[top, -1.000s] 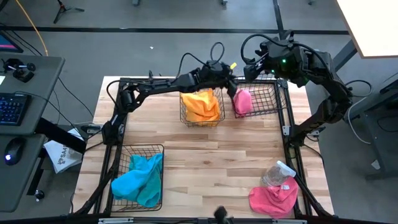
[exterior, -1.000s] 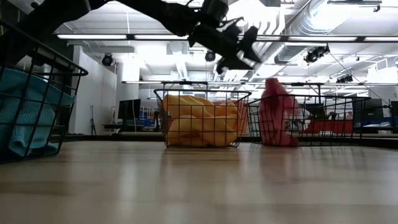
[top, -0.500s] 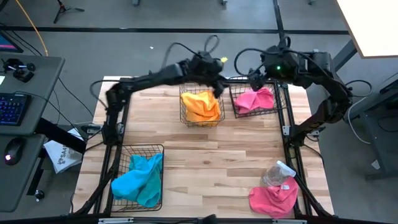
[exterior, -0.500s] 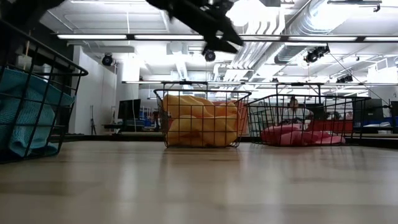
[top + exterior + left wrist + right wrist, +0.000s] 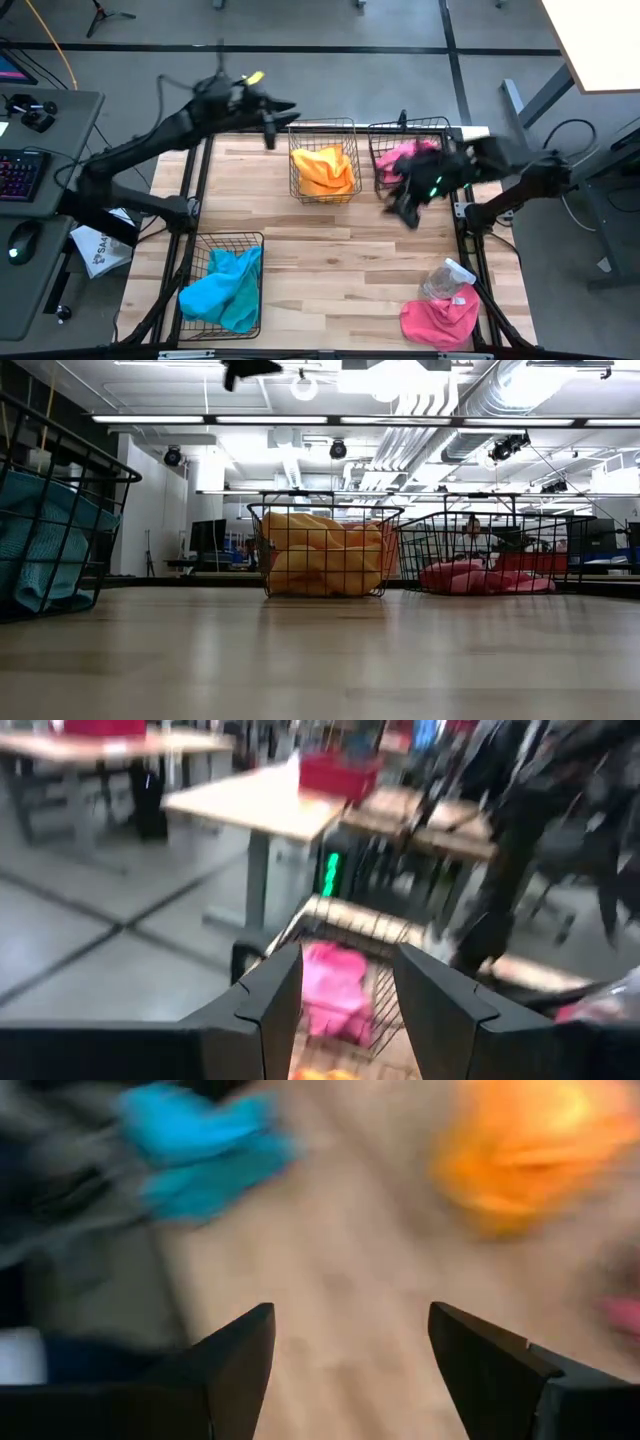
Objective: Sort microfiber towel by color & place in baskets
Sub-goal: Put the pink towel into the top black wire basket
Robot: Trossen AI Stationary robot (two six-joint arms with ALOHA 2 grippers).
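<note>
Spanning the black frame, the pale wood-plank counter (image 5: pixel 330 250) sits on grey floor; a desk w/ keyboard (image 5: pixel 22 175) and mouse is off to one side. Low view shows an open workshop rm behind: white ceiling, strip lights, ducts, benches.

Count: 3 wire baskets, 4 clumps of microfiber towel, 1 clear spray bottle (image 5: pixel 444 279).
- Blue basket (image 5: pixel 222 282) at the near left corner holds the turquoise towel (image 5: pixel 222 287), partly draped over its rim.
- Orange basket (image 5: pixel 324 160) at far centre holds the orange-yellow towel (image 5: pixel 325 170).
- Pink basket (image 5: pixel 412 152) just beside it on the right holds a pink towel (image 5: pixel 405 158), lying low inside.
- A second pink towel (image 5: pixel 440 318) lies loose on the counter at the near right corner, touching the bottle.

Left tool (image 5: pixel 277 118) is high over the far left edge of the counter, away from the baskets; fingers (image 5: pixel 275 995) apart, nothing between them. Right tool (image 5: pixel 403 207) hangs over bare wood just in front of the pink basket; fingers (image 5: pixel 236 1360) wide apart, empty, blurred.
</note>
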